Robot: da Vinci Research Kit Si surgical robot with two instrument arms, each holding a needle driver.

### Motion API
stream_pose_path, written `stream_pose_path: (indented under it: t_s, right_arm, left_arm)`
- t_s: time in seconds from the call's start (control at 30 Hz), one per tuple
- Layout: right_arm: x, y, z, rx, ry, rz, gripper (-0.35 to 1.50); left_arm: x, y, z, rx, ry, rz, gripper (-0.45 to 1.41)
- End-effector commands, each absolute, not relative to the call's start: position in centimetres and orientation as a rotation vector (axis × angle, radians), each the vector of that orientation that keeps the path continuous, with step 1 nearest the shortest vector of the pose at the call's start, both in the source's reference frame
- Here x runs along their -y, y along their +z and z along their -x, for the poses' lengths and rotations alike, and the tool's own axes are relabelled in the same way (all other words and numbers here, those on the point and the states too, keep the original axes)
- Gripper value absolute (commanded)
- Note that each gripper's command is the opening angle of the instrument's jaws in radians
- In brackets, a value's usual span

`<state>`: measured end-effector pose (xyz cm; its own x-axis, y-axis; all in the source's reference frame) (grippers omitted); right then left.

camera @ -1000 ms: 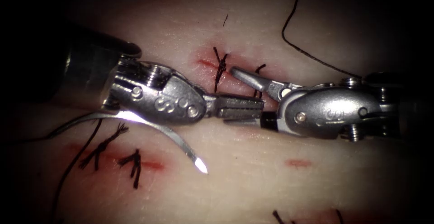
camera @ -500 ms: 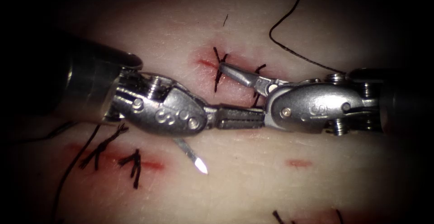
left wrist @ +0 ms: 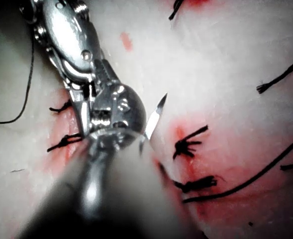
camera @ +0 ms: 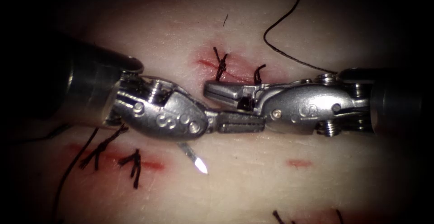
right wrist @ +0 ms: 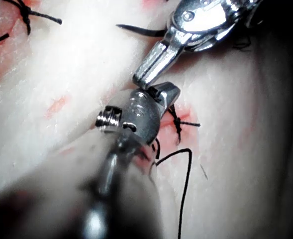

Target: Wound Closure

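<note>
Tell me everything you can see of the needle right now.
The needle is a thin, curved piece of bright steel. Its sharp tip lies free above the tissue, not in it, below the left tool. The rest of its curve runs up behind that tool's body. What holds it cannot be made out.

pale pinkish tissue, red fluid streaks, black thread, silver needle, grey metal end effectors

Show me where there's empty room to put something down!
Bare tissue lies below the right tool, right of the needle tip. More sits above the knotted stitches. Crowded: the two tools meet centrally, and the left tool covers the needle.
</note>
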<state>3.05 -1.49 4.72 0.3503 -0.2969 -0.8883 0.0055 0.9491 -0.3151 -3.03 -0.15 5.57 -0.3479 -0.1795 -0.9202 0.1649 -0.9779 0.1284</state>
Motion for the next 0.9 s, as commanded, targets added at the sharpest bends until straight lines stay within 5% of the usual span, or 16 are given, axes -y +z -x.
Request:
stream_pose_path:
  t_s: [0.03, 0.1, 0.17, 0.43, 0.9]
  right_arm:
    - [1.4, 4.7, -3.07, -1.196, -0.178, 0.271, 0.89]
    - [1.4, 4.7, -2.98, -1.192, -0.112, 0.277, 1.25]
    - [1.4, 4.6, -2.86, -1.189, -0.08, 0.285, 1.33]
    - [1.4, 4.4, -2.3, -1.167, 0.057, 0.259, 1.45]
    - [1.4, 4.5, -2.27, -1.161, 0.147, 0.177, 1.48]
  left_arm:
    - [0.2, 5.6, 3.05, 0.017, -2.416, -1.658, -0.45]
    - [0.1, 5.5, 2.97, 0.014, -2.418, -1.657, -0.45]
    - [0.1, 5.5, 2.88, 0.019, -2.431, -1.649, -0.45]
    - [-0.3, 5.4, 2.39, 0.041, -2.522, -1.613, -0.45]
    - [-0.7, 6.5, 2.08, -0.009, -2.735, -1.417, -0.45]
